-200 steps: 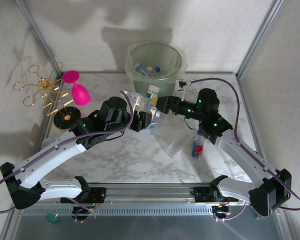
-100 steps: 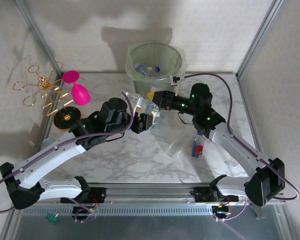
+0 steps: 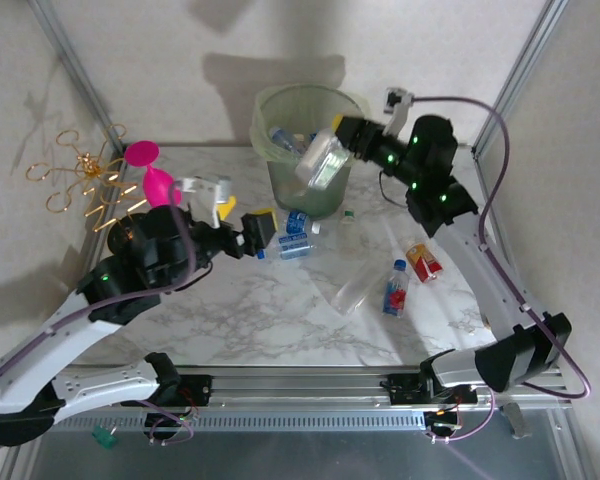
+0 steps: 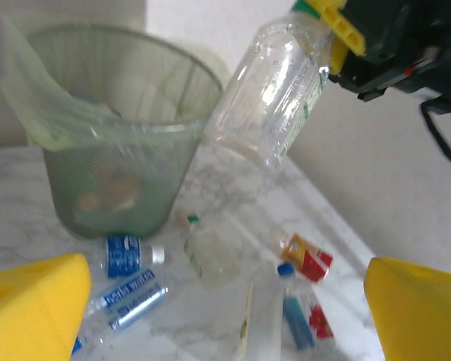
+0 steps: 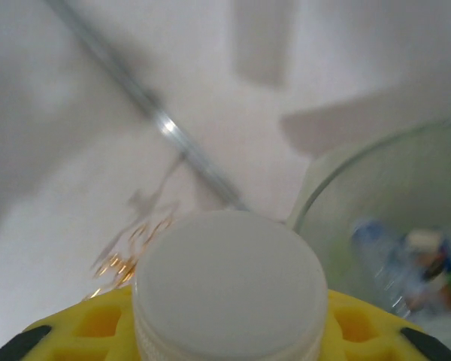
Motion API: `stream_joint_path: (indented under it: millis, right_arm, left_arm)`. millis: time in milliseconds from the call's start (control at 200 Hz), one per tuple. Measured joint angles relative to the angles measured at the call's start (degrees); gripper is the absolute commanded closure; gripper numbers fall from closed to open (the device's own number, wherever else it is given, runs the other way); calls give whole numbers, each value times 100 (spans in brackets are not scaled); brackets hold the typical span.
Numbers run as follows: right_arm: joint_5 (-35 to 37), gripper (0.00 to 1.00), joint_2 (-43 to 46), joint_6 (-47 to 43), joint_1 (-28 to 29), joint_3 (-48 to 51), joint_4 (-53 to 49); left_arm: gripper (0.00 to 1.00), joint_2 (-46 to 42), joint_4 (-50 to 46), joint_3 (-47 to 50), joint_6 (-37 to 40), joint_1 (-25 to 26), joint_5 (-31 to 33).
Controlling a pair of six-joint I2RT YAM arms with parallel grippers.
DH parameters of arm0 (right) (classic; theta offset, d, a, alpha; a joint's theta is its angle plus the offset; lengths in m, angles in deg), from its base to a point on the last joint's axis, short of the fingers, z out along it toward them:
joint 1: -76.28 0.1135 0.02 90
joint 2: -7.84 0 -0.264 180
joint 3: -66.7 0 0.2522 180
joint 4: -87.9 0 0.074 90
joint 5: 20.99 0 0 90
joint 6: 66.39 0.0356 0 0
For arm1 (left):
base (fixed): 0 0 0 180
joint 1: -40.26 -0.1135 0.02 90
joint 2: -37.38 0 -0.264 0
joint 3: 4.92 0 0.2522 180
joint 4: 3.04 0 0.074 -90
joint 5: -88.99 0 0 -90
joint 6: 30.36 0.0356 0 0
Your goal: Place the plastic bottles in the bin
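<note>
The left end effector [image 3: 244,228] is held high over the marble desk [image 3: 280,320], nearest the bases. Its yellow pads [image 4: 31,301] are spread wide apart and nothing is gripped between them.

Just beyond it, two blue-labelled bottles [image 3: 294,232] are lying side by side at the foot of the bin [image 3: 280,178]. Further right on the desk, an empty clear bottle [image 3: 355,290] is lying next to a blue-capped bottle [image 3: 395,288], and a red-labelled bottle [image 3: 423,262] is lying beside that. A small green-capped bottle [image 4: 204,254] is lying between this group and the bin.

The bin is a translucent pale-green bucket with a thin liner folded over its rim. Several bottles [image 3: 283,136] are seen lying inside it, one of them with a blue label.

A large clear bottle [image 3: 320,162] is pinched at the neck by the right end effector [image 3: 340,128]. Its white cap [image 5: 229,278] is seen between the yellow pads in the right wrist view. This bottle is held tilted in the air, base downward, just beside the right of the bin's rim and not inside the bin.

At the far left, well apart from the bottles, a pink balloon-shaped ornament [image 3: 152,178] with gold wire is standing.
</note>
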Motion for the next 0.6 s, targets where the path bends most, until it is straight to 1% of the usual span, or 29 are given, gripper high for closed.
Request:
stream_joint_path:
  millis: [165, 350, 601]
  right_arm:
    - [608, 74, -837, -522, -243, -1257, -315]
    - [1266, 74, -1974, -1115, -278, -2592, -800]
    - [1611, 75, -3392, -1486, -267, -4083, -1611]
  left_arm:
    - [7, -125, -11, -37, 2, 0, 247]
    - [7, 66, -72, -15, 33, 0, 306]
    - [7, 227, -109, -15, 118, 0, 308]
